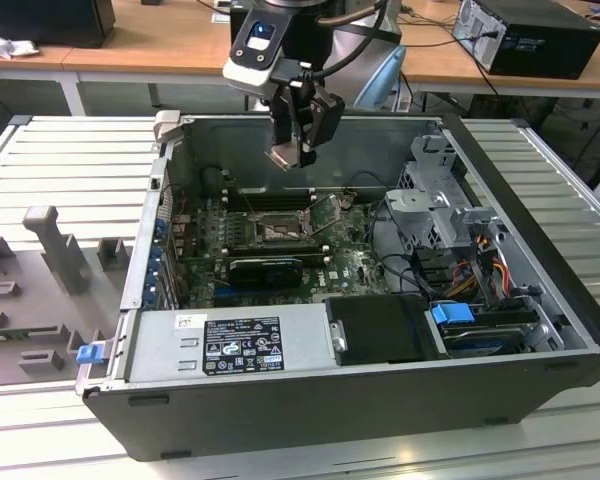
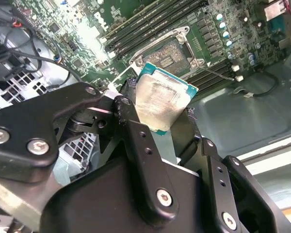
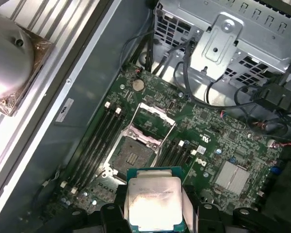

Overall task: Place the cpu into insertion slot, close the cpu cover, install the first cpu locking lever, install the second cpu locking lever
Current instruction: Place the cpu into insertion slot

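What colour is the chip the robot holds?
The chip is silvery with a green rim; second wrist view.

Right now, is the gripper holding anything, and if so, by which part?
Yes. The gripper holds the cpu by two opposite edges, one finger on each side, leaving its metal face bare. It hangs above the empty insertion slot.
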Tool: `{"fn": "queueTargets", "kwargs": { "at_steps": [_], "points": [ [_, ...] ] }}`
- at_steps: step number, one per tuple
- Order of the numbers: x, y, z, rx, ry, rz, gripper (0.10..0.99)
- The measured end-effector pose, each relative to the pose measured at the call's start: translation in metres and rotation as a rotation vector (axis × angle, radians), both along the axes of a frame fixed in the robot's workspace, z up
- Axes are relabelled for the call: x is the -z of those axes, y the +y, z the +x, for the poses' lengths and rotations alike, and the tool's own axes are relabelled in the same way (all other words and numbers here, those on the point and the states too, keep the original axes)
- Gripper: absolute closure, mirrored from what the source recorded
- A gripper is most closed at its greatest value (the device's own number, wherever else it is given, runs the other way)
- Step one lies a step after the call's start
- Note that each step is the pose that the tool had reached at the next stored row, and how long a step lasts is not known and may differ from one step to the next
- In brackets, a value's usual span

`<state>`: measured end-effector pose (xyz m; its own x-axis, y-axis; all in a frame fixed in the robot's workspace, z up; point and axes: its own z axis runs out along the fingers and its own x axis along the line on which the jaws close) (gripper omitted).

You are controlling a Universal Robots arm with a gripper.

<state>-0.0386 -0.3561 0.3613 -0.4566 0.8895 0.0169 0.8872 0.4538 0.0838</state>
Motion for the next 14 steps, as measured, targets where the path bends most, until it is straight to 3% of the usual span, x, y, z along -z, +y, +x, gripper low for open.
{"fn": "queueTargets", "kwargs": {
  "at_steps": [9, 14],
  "points": [
    [0.0003, 0.0000, 0.0000, 0.141, 0.0000, -0.002, 0.557],
    [0.0013, 0.0000, 0.0000, 0.156, 0.0002, -0.002, 0.557]
  ]
}}
